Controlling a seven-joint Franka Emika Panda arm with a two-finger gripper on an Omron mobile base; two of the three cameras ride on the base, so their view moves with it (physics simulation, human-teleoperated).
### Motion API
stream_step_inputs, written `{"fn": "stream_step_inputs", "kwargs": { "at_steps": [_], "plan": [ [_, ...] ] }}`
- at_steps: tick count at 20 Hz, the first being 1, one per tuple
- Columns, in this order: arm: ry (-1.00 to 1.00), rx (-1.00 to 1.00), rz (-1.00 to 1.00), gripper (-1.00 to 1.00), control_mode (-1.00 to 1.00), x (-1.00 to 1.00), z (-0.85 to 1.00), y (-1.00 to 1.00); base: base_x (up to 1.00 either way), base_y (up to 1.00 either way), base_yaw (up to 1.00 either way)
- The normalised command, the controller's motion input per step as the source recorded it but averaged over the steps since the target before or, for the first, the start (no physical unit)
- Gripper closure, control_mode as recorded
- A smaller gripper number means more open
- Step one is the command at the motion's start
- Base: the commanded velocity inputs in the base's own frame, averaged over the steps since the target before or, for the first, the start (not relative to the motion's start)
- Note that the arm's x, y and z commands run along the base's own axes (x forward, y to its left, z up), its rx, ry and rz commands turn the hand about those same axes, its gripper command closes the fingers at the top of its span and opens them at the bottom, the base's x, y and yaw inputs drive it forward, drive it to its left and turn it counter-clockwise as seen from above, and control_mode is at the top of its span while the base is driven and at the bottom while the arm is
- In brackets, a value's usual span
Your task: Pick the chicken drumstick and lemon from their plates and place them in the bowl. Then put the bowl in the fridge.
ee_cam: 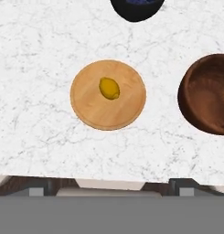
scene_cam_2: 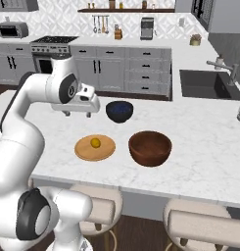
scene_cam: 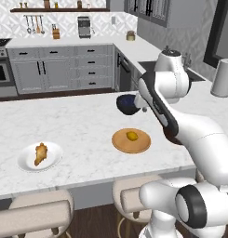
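Overhead, the arm holds its spread, empty pincer [scene_cam_2: 78, 113] pointing down above the lemon [ee_cam: 109, 88].

Table: white marble table [scene_cam_2: 200, 142] carries both plates and both bowls.
Lemon: small yellow lemon [ee_cam: 109, 88] lies on the round tan wooden plate [ee_cam: 90, 114].
Drumstick: golden-brown chicken drumstick [scene_cam: 40, 153] lies on the round white plate [scene_cam: 27, 162], well left of the wooden plate.
Wooden bowl: reddish-brown wooden bowl [scene_cam_2: 150, 148] stands just right of the wooden plate.
Blue bowl: dark navy-blue bowl [scene_cam_2: 119, 111] stands behind both.
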Motion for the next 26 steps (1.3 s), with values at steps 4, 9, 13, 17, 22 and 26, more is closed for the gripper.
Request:
{"fn": "stream_step_inputs", "kwargs": {
  "at_steps": [4,9,13,17,22,26],
  "plan": [
    [0.17,0.00,0.10,-1.00,-1.00,0.97,-0.28,0.09,0.00,0.00,0.00],
    [0.23,-0.03,0.20,-1.00,-1.00,1.00,-0.74,0.13,0.00,0.00,0.00],
    [0.12,-0.09,0.11,-1.00,-1.00,0.92,-0.86,0.21,0.00,0.00,0.00],
    [0.03,-0.09,0.02,-1.00,-1.00,0.64,-0.82,0.00,0.00,0.00,0.00],
    [-0.01,-0.02,0.02,-1.00,-1.00,0.37,-0.61,-0.01,0.00,0.00,0.00],
    [0.00,0.00,0.02,-1.00,-1.00,0.32,-0.47,0.00,0.00,0.00,0.00]
  ]
}}
